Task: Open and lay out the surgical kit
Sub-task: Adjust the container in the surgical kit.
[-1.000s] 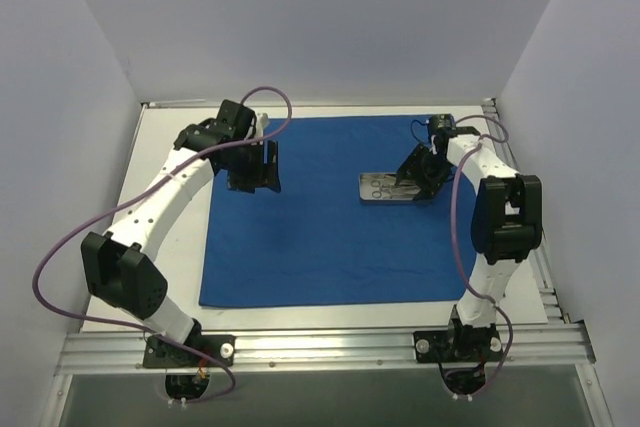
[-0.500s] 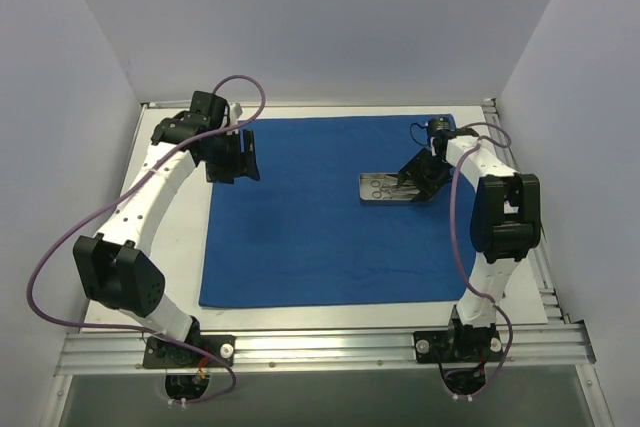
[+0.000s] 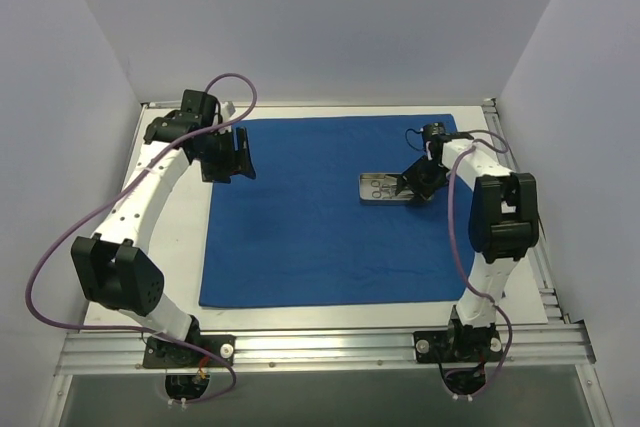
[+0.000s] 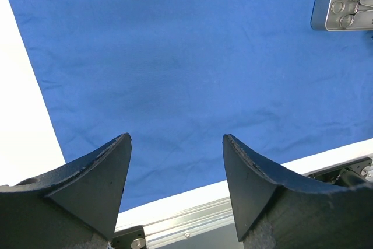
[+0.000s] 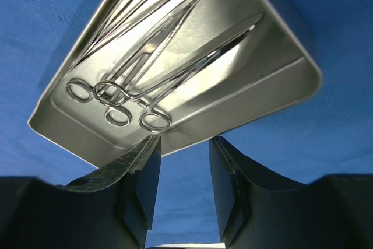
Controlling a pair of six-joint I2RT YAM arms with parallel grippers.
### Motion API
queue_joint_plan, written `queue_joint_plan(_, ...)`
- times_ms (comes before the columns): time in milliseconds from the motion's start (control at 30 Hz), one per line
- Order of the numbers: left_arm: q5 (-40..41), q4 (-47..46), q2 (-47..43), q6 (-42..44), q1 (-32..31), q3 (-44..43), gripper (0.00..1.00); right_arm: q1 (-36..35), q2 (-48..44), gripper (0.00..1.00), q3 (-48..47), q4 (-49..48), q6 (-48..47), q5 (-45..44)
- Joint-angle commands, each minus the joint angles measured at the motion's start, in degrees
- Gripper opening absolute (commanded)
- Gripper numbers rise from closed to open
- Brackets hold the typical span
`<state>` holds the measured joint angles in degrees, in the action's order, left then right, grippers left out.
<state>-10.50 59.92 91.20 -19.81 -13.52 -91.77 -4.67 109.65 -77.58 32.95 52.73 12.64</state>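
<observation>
The royal-blue cloth [image 3: 330,217] lies spread flat as a large sheet on the table. A shallow metal tray [image 3: 383,188] sits on its right half and holds several silver ring-handled forceps [image 5: 145,80]. My right gripper [image 3: 412,185] is open at the tray's right end. In the right wrist view its fingertips [image 5: 183,141] reach right up to the tray [image 5: 250,56] rim, with cloth showing below it. My left gripper [image 3: 228,155] is open and empty above the cloth's far left edge. Its wrist view shows the cloth [image 4: 175,56] and the tray [image 4: 344,1] at the far right.
White table surface [image 3: 180,237] borders the cloth on the left and front. An aluminium rail [image 3: 320,345] runs along the near edge. White walls enclose the back and both sides. A purple cable [image 3: 60,237] loops off the left arm.
My left arm has swung left and back, from over the cloth to its far left edge. My right gripper has stayed at the tray, shifting only slightly.
</observation>
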Motion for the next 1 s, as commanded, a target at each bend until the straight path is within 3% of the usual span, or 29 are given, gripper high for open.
queue_joint_plan(0,-1.36,0.9,-0.41,1.27,0.86,-1.49,0.73,-0.87,1.97,0.38,-1.6,1.5,1.94,-2.01)
queue_joint_plan(200,-1.54,1.08,-1.29,1.36,1.48,-0.52,0.72,-1.93,3.38,0.33,-1.87,1.68,1.94,-2.89)
queue_joint_plan(267,-1.54,1.08,-1.46,1.27,1.56,-0.08,0.72,-2.01,3.82,0.27,-1.35,1.15,1.76,-2.62)
queue_joint_plan(300,-1.54,0.99,-1.55,1.27,1.65,0.18,0.72,-2.01,3.82,0.19,-0.82,0.89,1.59,-2.8)
queue_joint_plan(500,-2.24,-0.07,-1.99,1.27,2.09,1.24,0.72,-2.19,5.31,0.0,-3.87,1.76,-4.19,-4.64)
queue_joint_plan(767,-2.51,-0.33,-1.29,1.88,2.18,0.01,0.72,-3.24,11.19,0.0,-18.64,12.04,-19.49,-11.15)
queue_joint_plan(967,-2.59,-1.73,-1.28,1.44,2.18,1.41,0.72,-3.16,12.96,0.0,-26.39,19.17,-32.58,-21.07)
